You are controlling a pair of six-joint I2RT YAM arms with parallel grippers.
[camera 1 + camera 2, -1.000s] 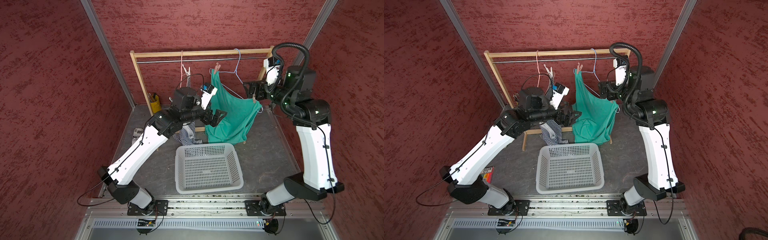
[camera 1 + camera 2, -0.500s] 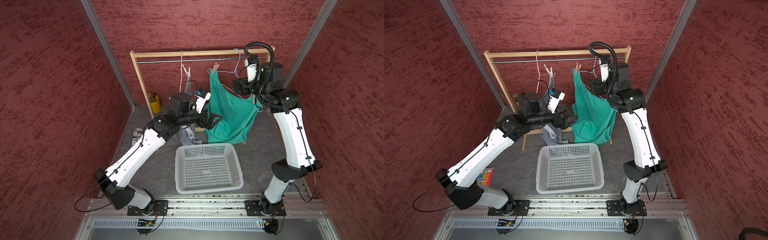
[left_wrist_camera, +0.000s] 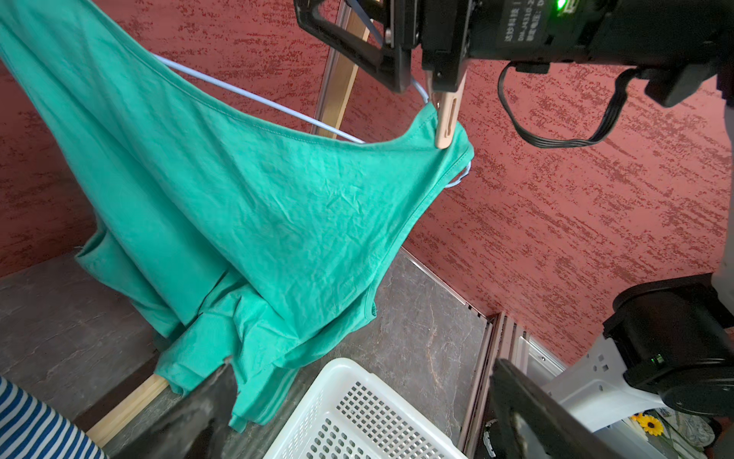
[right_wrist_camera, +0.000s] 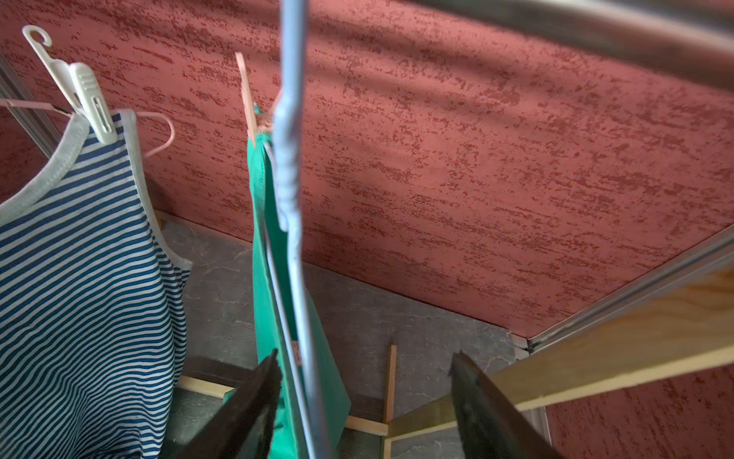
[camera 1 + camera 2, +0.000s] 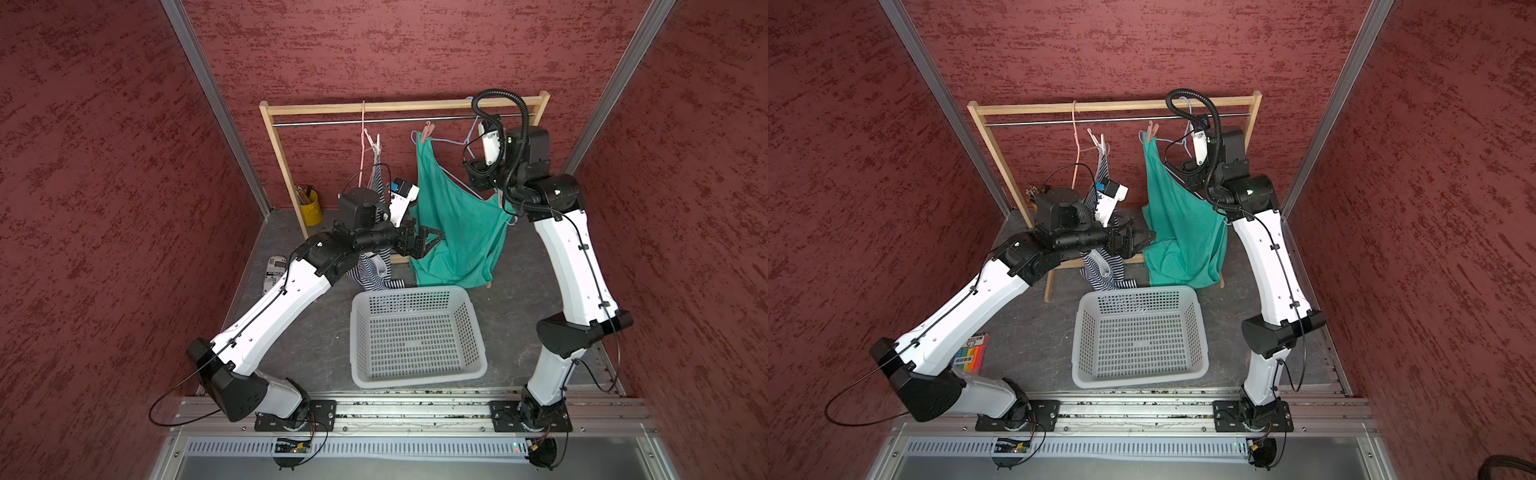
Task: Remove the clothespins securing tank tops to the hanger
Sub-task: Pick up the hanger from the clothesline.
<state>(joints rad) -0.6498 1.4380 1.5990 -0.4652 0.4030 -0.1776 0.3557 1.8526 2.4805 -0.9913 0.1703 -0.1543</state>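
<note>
Red-walled cell, wooden rack [image 5: 407,107]. Striped tank top [image 4: 79,246] hangs by one strap under a white clothespin [image 4: 89,103]. My left gripper [image 5: 430,244] gapes empty beside the teal tank top [image 5: 457,224], which is held by a pink clothespin [image 5: 427,132]. My right gripper [image 4: 365,355], jaws apart, sits at the second pink clothespin [image 3: 447,119]; grip unconfirmed. Three pins judged outstanding.

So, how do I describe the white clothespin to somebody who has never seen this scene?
Find the wooden clothes rack at the back wall; a pink hanger on its rail carries the striped tank top. The white clothespin clips that top's strap to the hanger. It alone is white; the pale pink clothespins sit on the teal tank top.
</note>
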